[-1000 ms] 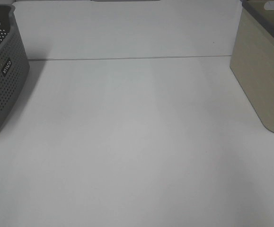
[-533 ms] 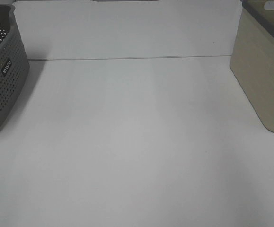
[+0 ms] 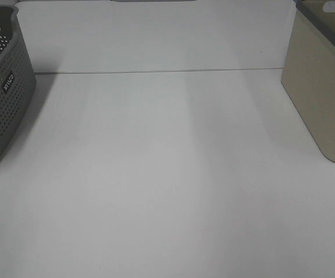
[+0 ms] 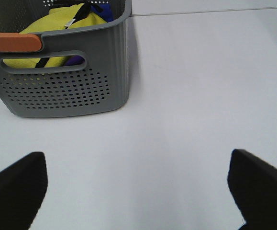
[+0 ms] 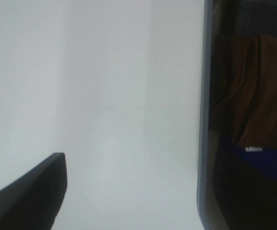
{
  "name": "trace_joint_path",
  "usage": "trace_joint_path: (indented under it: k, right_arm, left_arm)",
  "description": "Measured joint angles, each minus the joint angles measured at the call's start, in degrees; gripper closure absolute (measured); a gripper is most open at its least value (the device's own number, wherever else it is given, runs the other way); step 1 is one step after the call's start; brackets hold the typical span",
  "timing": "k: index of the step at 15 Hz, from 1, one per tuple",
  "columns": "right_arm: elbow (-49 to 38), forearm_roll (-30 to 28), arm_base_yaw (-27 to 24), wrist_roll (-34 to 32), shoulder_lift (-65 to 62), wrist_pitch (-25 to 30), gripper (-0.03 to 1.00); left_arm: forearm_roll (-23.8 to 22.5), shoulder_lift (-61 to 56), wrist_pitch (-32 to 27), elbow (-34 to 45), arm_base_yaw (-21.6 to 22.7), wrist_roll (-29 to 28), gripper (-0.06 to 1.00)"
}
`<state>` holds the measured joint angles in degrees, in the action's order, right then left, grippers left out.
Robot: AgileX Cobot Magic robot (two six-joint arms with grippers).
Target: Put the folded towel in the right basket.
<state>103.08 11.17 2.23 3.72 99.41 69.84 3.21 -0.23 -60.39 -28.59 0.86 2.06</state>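
The folded brown towel (image 5: 253, 96) lies inside the right basket (image 5: 206, 120), on a blue cloth (image 5: 258, 163), in the right wrist view. In the high view the right basket (image 3: 323, 98) is a beige bin with a grey rim at the right edge; its inside is hidden there. My right gripper (image 5: 143, 182) is open and empty beside the basket's rim; both dark fingers show. My left gripper (image 4: 137, 163) is open and empty above the table. Neither gripper shows in the high view.
A grey perforated basket (image 3: 2, 98) stands at the left edge. The left wrist view shows this basket (image 4: 71, 91) holding yellow and blue-purple cloth (image 4: 61, 21). A white table (image 3: 167, 174) lies between the baskets, with a back wall seam.
A dark brown shape above the right basket's rim at the top right of the high view has gone. Nothing else has moved.
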Motion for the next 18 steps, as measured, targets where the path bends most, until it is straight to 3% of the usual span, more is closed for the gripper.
trace_joint_path:
  k: [11, 15, 18]
  right_arm:
    - [-57.5, -4.3, 0.6, -1.4, -48.5, -0.1, 0.18]
    - [-69.9, -4.9, 0.6, -1.3, -68.0, -1.5, 0.18]
    - [-71.8, -6.1, 0.6, 0.3, -86.9, -4.6, 0.18]
  left_arm:
    - [0.0, 0.0, 0.0, 0.0, 0.0, 0.0, -0.02]
    - [0.0, 0.0, 0.0, 0.0, 0.0, 0.0, -0.02]
    - [0.0, 0.0, 0.0, 0.0, 0.0, 0.0, -0.02]
